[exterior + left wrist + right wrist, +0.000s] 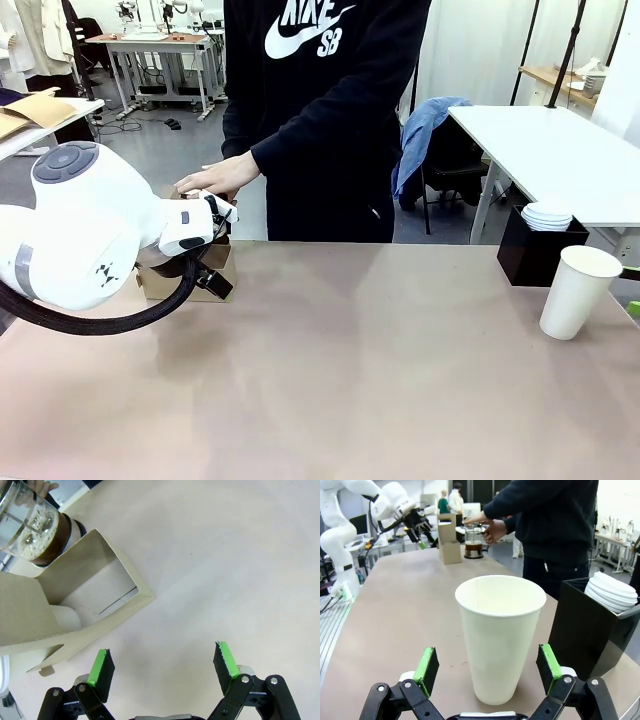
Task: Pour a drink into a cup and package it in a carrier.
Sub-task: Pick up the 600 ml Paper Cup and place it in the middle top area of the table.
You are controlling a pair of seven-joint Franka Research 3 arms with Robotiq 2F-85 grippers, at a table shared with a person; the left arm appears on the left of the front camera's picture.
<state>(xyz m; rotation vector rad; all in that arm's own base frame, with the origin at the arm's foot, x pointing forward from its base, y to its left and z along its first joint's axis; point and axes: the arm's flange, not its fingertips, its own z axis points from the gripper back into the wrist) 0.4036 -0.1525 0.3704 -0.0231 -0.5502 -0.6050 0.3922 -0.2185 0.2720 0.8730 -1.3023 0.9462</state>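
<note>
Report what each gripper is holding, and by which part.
Nothing is held. The left gripper is open over the table beside the carrier; the right gripper is open, with the cup standing ahead of its fingers, untouched.

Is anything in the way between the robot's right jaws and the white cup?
No, nothing visible. The right gripper has its jaws open, and the cup stands straight ahead on bare table. The black box of lids sits off to the cup's side.
</note>
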